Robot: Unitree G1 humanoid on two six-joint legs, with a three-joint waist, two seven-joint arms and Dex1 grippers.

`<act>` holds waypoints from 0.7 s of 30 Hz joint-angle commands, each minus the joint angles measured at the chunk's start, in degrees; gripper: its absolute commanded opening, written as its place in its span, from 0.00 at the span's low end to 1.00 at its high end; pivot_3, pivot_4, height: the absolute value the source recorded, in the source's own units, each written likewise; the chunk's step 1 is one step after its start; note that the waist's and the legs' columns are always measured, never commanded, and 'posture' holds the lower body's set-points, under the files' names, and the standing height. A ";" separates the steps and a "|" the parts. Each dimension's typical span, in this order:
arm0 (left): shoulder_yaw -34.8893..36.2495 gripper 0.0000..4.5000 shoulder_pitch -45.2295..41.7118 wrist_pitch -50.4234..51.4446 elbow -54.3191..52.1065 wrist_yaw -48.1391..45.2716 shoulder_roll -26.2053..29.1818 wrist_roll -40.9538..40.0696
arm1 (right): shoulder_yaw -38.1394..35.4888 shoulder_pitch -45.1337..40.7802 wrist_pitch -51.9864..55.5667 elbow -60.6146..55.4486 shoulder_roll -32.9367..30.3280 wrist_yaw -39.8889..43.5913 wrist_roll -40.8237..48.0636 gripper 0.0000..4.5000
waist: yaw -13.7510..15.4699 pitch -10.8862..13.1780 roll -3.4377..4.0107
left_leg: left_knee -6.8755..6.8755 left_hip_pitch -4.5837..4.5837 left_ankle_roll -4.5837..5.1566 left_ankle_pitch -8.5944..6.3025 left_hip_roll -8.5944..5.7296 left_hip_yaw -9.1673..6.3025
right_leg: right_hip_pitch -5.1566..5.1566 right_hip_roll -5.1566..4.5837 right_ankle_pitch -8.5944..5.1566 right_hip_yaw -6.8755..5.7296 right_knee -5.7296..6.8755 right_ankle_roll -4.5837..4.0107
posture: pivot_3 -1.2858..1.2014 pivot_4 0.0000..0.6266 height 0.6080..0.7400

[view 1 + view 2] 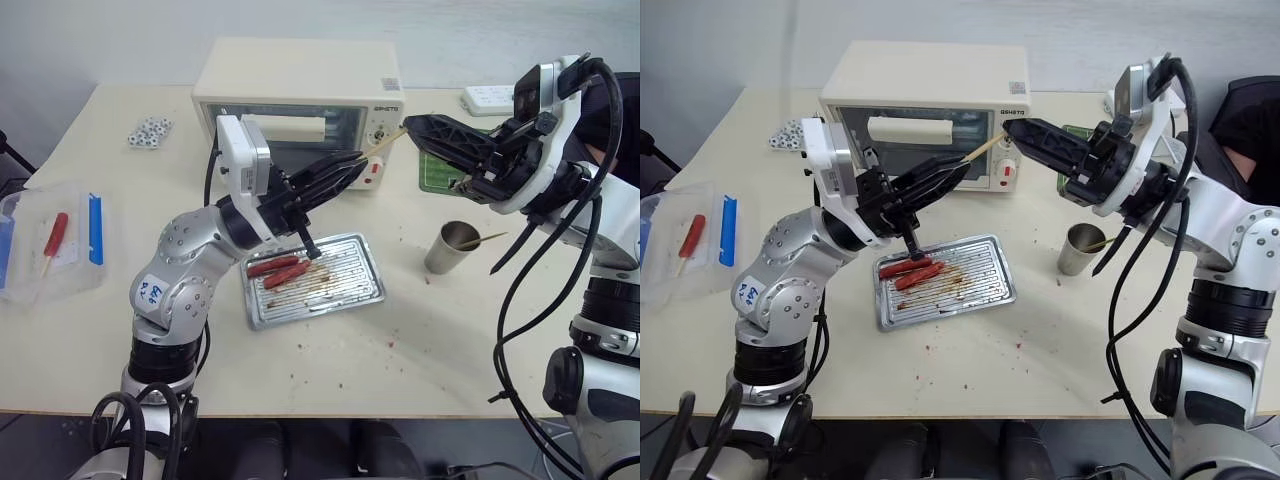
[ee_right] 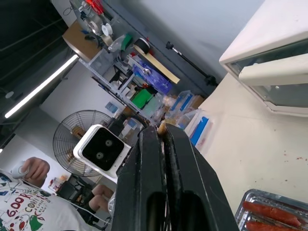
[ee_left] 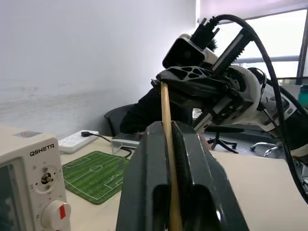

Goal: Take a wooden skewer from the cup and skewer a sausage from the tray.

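Two black hands, left hand (image 1: 340, 172) and right hand (image 1: 425, 128), both clamped on one thin pale wooden skewer (image 1: 384, 145), slanted above red-brown sausages (image 1: 280, 270).

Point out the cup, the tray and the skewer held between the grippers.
cup (image 1: 453, 248): left eye view, on its metal side wall.
tray (image 1: 368, 270): left eye view, on its bare ribbed floor near the right rim.
wooden skewer (image 3: 166, 115): left wrist view, mid-shaft above the fingers.
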 commanded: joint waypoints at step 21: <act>12.62 0.00 6.82 6.78 -5.97 -0.56 16.42 -2.67 | 13.88 -7.15 -1.29 -6.06 -9.90 17.42 -27.43 0.85 | -1.39 0.00 0.00 | -0.07 0.04 0.00 0.00 0.06 0.05 | -0.08 -0.03 0.00 0.02 0.00 -0.01 | 0.52 0.24 1.00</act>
